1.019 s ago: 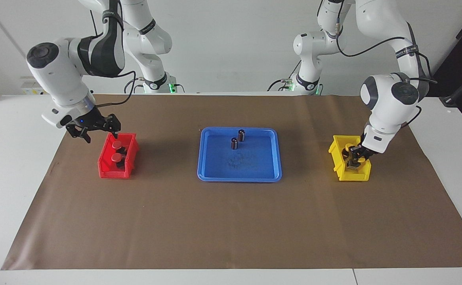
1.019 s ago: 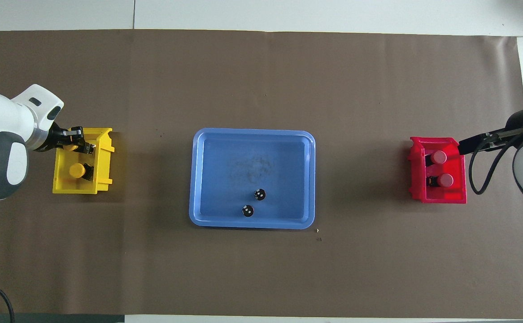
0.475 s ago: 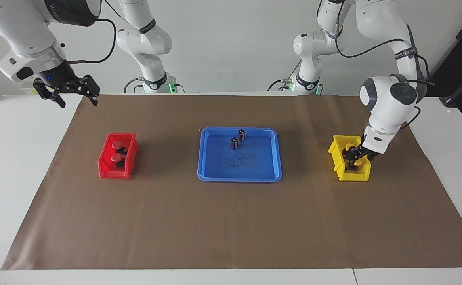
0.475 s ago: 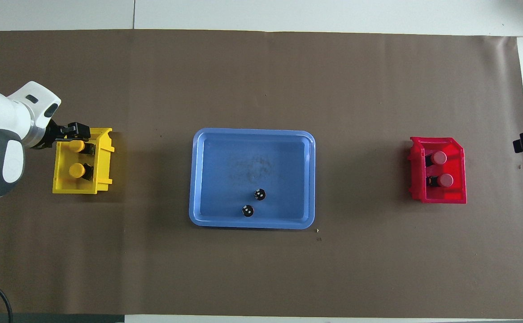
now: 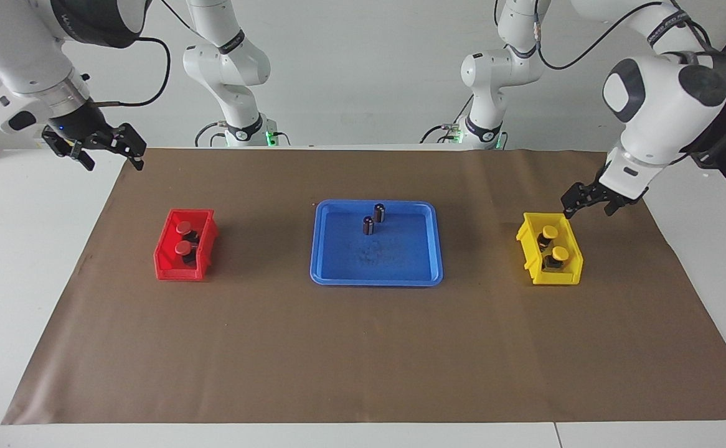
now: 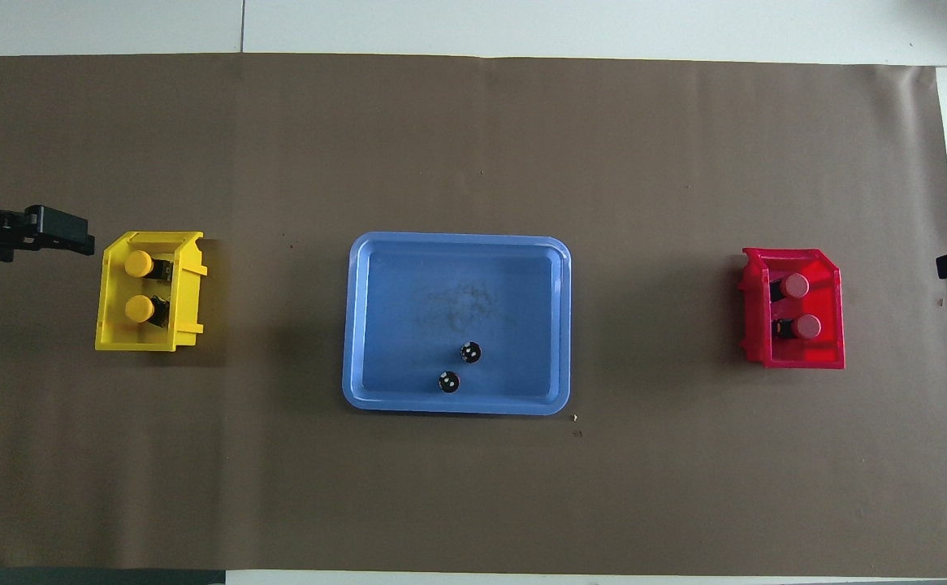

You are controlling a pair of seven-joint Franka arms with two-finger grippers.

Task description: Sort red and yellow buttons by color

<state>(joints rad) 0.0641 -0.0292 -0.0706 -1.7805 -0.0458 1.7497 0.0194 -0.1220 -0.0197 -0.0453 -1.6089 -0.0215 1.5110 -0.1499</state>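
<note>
Two red buttons (image 5: pixel 183 228) (image 5: pixel 183 247) stand in the red bin (image 5: pixel 176 270) toward the right arm's end of the table. At the left arm's end, two yellow buttons (image 5: pixel 549 232) (image 5: pixel 560 253) stand in the yellow bin (image 5: pixel 556 278). My left gripper (image 5: pixel 589 210) hangs open and empty well above the yellow bin's robot-side edge. High over the mat's corner, my right gripper (image 5: pixel 115 163) is open and empty, well off the red bin. From overhead, the red buttons (image 6: pixel 795 285) and the yellow buttons (image 6: pixel 138 263) show in their bins.
A blue tray (image 5: pixel 375 261) lies mid-table between the bins. Two small dark cylinders with silvery tops (image 5: pixel 379 212) (image 5: pixel 368 225) stand in it near its robot-side rim. Brown paper (image 5: pixel 363 361) covers the table.
My left gripper opened, left a yellow button in the yellow bin and rose out of it. My right gripper lifted from the red bin and swung up toward the mat's corner.
</note>
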